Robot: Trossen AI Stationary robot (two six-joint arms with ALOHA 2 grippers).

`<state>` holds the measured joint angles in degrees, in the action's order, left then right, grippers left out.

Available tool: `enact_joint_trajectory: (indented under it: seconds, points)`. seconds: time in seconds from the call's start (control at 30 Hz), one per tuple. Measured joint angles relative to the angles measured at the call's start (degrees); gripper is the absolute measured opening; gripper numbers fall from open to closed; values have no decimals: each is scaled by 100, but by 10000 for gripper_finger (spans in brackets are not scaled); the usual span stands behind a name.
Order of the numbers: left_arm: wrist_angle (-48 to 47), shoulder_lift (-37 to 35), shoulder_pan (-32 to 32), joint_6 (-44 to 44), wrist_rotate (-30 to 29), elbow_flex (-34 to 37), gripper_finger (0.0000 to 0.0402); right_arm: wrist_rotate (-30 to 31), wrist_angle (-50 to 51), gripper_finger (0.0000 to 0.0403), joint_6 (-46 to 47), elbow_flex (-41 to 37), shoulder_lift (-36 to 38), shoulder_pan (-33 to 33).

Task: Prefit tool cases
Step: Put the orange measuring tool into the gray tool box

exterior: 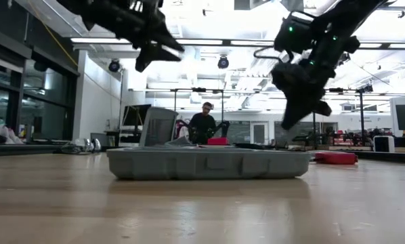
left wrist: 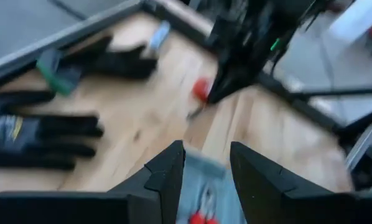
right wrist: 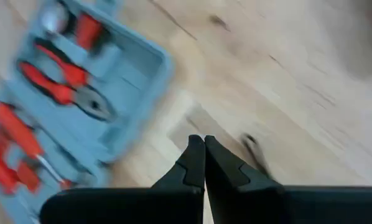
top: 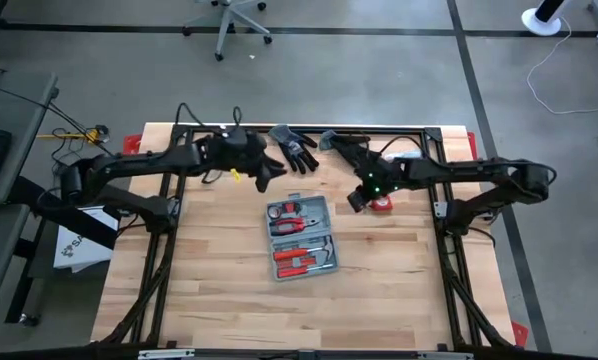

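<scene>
The right gripper, fingers pressed together and empty, hangs above the worktop's far right part; the left gripper, parted and empty, hovers near the far edge. The tool case lies open mid-table. It is probably stiff, light plastic with loose tools; grip a rim.

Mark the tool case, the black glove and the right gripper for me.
tool case (top: 301,236): high view, on its open tray.
black glove (top: 295,150): high view, on its palm.
right gripper (right wrist: 204,147): right wrist view, at its closed fingertips.
</scene>
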<state>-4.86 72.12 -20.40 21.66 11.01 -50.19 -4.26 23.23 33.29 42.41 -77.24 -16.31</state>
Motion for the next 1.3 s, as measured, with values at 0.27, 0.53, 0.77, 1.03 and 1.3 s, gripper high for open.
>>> enact_joint_trajectory:
  seconds: [0.27, 0.53, 0.77, 1.03, 1.3]
  points:
    - [465, -118, 0, 696, 45, -2, 126, -64, 651, 6, -651, -2, -1, -97]
    - [483, -120, 0, 772, 45, -2, 126, -176, 352, 93, -1115, -2, -1, -95]
    - [481, -120, 31, 772, 76, -2, 126, 121, 384, 164, -1680, -2, -65, -97]
    - [474, -120, 31, 770, 80, -2, 126, 112, 218, 172, -1855, -4, -766, -95]
    - [472, -120, 31, 770, 87, -2, 126, 639, -147, 172, -1569, 17, -1562, -90]
